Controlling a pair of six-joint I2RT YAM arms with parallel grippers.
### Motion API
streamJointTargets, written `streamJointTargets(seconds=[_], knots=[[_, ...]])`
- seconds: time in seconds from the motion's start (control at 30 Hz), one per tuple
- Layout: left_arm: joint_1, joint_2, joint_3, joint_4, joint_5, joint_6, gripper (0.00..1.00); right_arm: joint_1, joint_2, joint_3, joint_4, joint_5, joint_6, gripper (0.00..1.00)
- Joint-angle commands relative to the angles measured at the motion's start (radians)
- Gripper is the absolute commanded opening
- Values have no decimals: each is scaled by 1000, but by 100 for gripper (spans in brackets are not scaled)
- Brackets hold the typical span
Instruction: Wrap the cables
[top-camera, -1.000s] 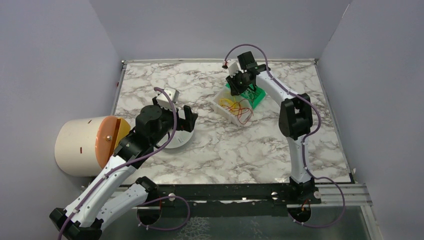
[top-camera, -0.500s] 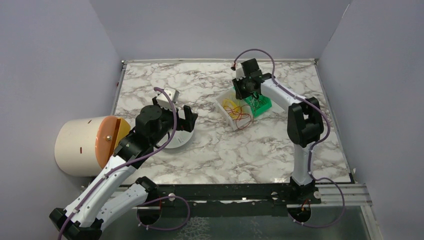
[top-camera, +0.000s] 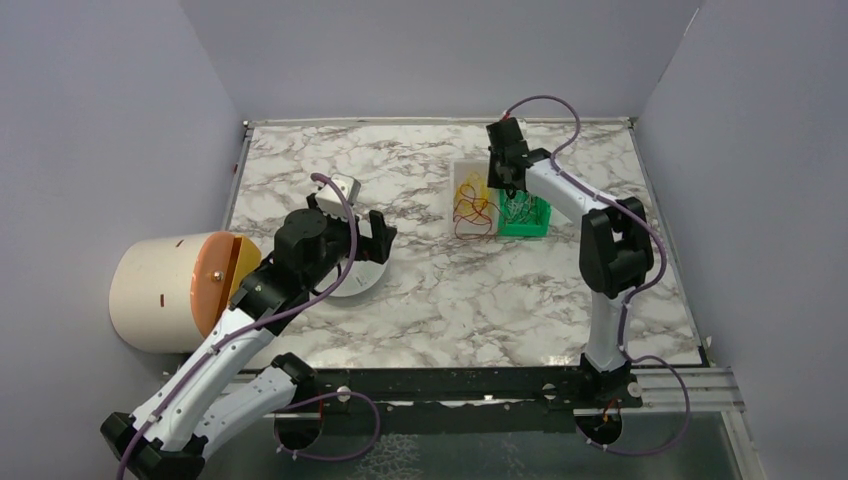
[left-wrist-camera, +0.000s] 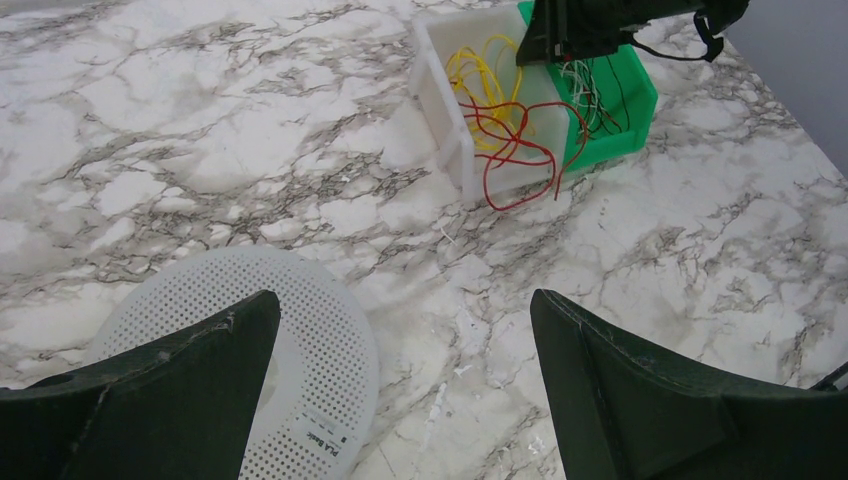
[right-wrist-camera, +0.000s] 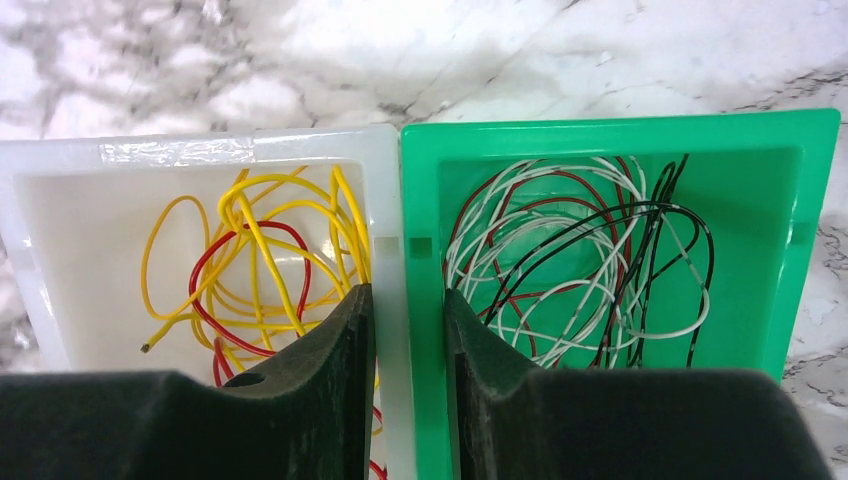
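**Pinching the wall between two bins, red wire in the white one**

Looking through the right wrist camera, I saw the right tool (right-wrist-camera: 405, 300) closed down over the two walls where the white bin (right-wrist-camera: 180, 150) and the green bin (right-wrist-camera: 620, 125) met. One finger sat inside each bin and both rims were squeezed between them. The bins stood side by side, touching, just right of centre towards the back of the marble worktop (top-camera: 480, 300).

The red wire (right-wrist-camera: 268, 228) lay in the white bin as a loose tangle, looped through a bundle of yellow wires (right-wrist-camera: 250, 210). From the left wrist camera I could see some of its loops spilling over the bin's end wall and onto the worktop. Nothing was holding the wire. The green bin held its own coil of white, black and dark red wires (right-wrist-camera: 580, 250).

The left tool (left-wrist-camera: 402, 297) was wide open and gripped nothing. It hovered above the worktop, well apart from the bins, with a perforated white disc (left-wrist-camera: 300, 330) lying flat under its left finger. From overhead, a cream drum (top-camera: 155, 290) with an orange face lay on its side at the worktop's left edge, beside the left arm.
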Motion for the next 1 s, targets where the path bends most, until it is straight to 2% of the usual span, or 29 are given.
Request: streamJointTargets(seconds=[0.0,0.2,0.23,0.37,0.53,0.73,0.97], knots=[[-3,16,-8,-1,-3,9,99,1,66,125,-86,180,175,1],[-3,43,-6,-4,-2,8,99,1,105,143,-94,160,154,4],[-3,51,-6,-5,-2,7,99,1,106,140,-87,150,143,9],[-2,77,-5,-10,2,5,99,0,107,131,-71,126,96,36],[-3,112,-6,-13,-10,-12,99,0,80,132,-55,75,47,56],[-3,161,3,-23,-17,-18,99,0,-12,118,-75,6,3,63],[3,176,3,-26,-21,-15,99,3,-170,-48,-29,-171,-28,70]])
